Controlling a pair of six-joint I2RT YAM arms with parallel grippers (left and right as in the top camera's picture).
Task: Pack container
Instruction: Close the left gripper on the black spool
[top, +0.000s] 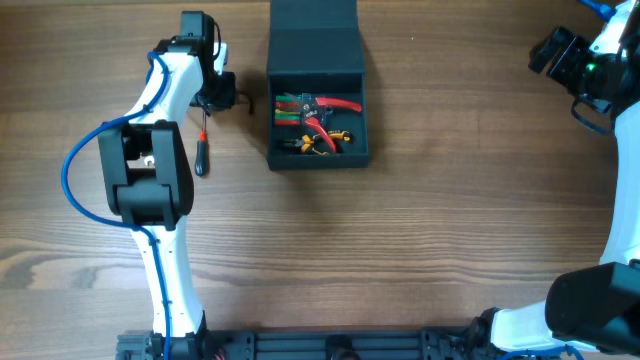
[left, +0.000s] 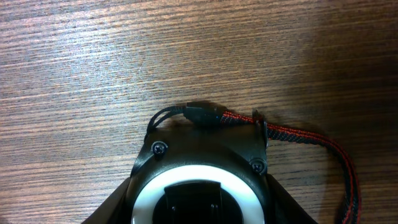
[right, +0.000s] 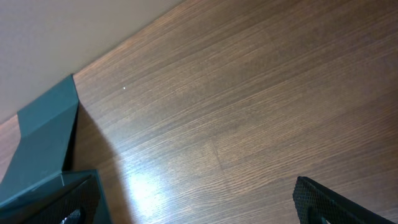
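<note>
- Teal-grey container (top: 320, 157) open at far middle of counter (top: 450, 230), tools (top: 318, 120) inside.
- Wide open and empty: right hand (right: 196, 199).
- Just beside container: left hand (top: 218, 95), grip hidden, cannot tell.
- Could knock screwdriver (top: 201, 158) away with a low swing of left arm.

Looking down from above, the tools (top: 318, 118) in the container (top: 318, 158) are a small tangle of red, green and yellow handles, and I can't tell one from another. The lid (top: 312, 18) runs off the top edge. The screwdriver (top: 201, 152) loses its upper end against the left pincer (top: 216, 92), a dark lump with unreadable jaws. The right pincer (top: 552, 50), upper right, is just as dark.

In the left wrist view a black thing with a white ring (left: 198, 186) is cut by the bottom edge, and I can't identify it. Its braided strap (left: 323, 144) leaves at lower right.

In the right wrist view the fingers (right: 323, 200) show only as textured corners at the bottom edge, and the container (right: 43, 137) is cropped at lower left.
</note>
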